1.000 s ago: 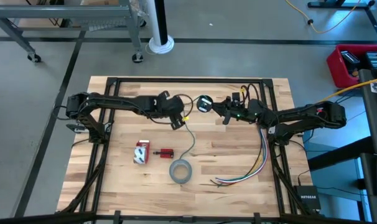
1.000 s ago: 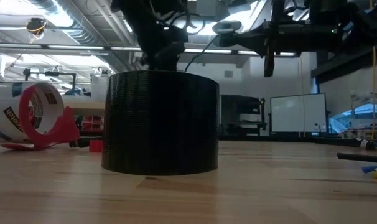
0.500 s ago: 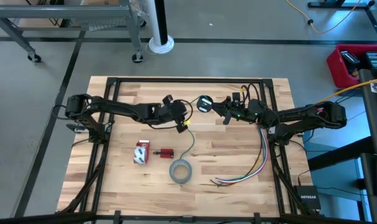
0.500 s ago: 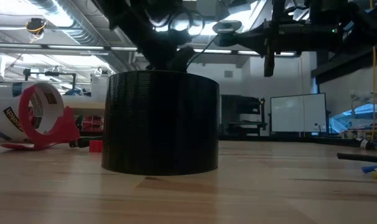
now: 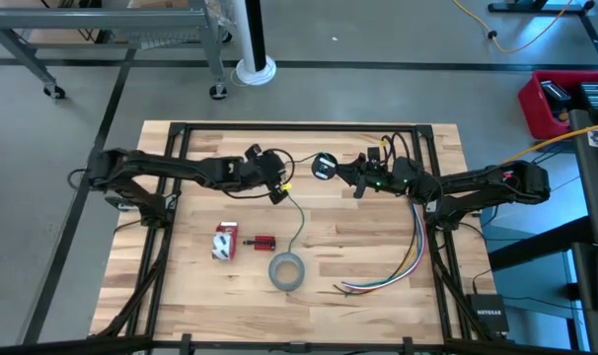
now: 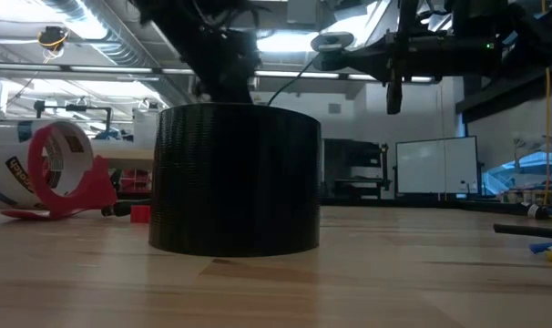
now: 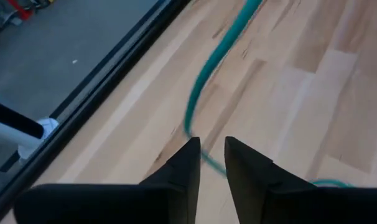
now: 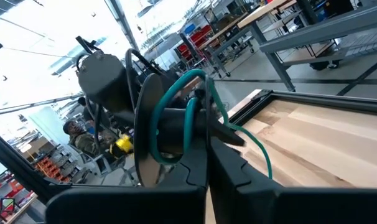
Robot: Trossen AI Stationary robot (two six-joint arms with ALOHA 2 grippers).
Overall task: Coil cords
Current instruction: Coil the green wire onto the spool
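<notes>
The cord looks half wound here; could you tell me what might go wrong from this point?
The cord runs between the left gripper's narrowly parted fingers, so it may slip free. Its loose tail lies beside the tape roll and could snag. The right gripper pinches the disc-like spool, which could twist under tension.

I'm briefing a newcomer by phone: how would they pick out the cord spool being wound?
On the wooden table, look near the far edge, midway between the two arms. There the right gripper holds up a small round dark disc with thin cord trailing from it. It is smaller than the grey tape roll and hangs in the air.
</notes>
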